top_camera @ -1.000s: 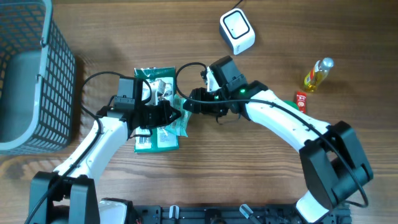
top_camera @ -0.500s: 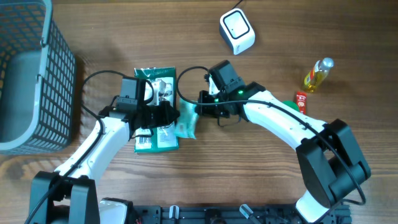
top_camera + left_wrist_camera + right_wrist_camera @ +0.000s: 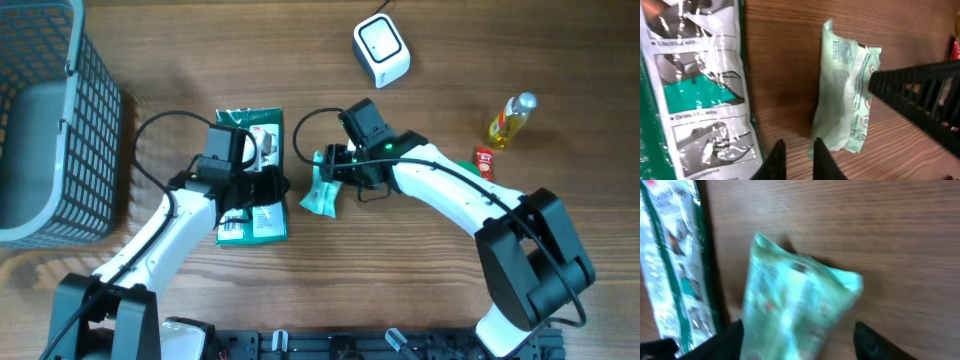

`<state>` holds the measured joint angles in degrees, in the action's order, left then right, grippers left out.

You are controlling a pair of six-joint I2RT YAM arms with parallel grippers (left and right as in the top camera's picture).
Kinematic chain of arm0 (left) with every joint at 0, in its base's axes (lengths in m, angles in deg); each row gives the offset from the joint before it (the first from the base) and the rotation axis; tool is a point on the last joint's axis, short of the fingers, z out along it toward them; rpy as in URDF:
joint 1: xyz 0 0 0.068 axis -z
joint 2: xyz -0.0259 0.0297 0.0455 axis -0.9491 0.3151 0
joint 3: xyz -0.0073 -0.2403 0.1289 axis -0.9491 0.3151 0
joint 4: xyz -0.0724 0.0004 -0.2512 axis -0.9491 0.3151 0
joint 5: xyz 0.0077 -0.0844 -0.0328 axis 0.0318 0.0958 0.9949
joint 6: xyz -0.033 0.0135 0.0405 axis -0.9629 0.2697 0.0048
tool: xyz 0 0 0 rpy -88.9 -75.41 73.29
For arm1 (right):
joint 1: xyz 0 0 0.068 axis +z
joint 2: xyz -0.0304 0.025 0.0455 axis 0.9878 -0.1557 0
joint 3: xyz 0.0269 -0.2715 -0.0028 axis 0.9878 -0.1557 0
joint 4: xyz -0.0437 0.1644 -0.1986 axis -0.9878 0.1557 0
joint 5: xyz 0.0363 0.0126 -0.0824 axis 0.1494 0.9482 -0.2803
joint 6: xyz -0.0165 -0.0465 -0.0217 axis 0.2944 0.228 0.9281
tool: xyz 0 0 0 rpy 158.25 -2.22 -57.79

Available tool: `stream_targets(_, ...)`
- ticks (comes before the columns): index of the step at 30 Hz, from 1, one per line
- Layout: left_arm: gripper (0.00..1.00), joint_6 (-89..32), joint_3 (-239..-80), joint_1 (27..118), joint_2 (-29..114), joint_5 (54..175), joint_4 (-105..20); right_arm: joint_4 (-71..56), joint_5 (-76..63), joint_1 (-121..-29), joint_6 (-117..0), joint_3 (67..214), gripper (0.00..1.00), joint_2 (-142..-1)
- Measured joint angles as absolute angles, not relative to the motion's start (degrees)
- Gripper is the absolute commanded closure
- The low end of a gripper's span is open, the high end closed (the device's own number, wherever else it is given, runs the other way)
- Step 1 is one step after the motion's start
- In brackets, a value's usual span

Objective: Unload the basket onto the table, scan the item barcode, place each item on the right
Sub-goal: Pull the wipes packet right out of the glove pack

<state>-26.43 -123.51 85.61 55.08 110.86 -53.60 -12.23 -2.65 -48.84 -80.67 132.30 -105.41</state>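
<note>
Pale green crinkled packet (image 3: pixel 322 190) with small print, between the spread right claw (image 3: pixel 800 334); left claw (image 3: pixel 797 159) together

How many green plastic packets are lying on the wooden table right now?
2. A large dark-green-and-white printed pack lies left of centre, partly under the arm. A small pale-green pouch lies just right of it, apart from it. None looks hidden.

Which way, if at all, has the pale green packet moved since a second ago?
Yes. The pale green packet moved right, off the large green package, which stayed put, and now lies apart from it.
</note>
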Motion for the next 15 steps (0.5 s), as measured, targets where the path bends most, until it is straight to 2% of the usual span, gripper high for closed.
stream_targets(4, 0.96, -27.63, -123.51, 86.22, 55.08, 110.93, -53.60, -7.44, 2.01, -52.66, -76.76, 135.01, 0.80, -101.85)
stream_targets(5, 0.96, -28.27, -123.51, 86.22, 55.08, 111.30, -53.63, -6.63, 3.82, -53.60, -76.30, 135.56, 0.96, -100.06)
stream_targets(9, 0.96, -29.54, -123.51, 86.22, 55.08, 115.56, -54.96, -5.67, 8.76, -54.48, -75.54, 136.26, 0.96, -97.70)
stream_targets(15, 0.96, -30.13, -123.64, 86.27, 58.71, 122.07, -56.66, -10.81, 17.57, -54.46, -75.51, 132.00, 0.96, -100.95)
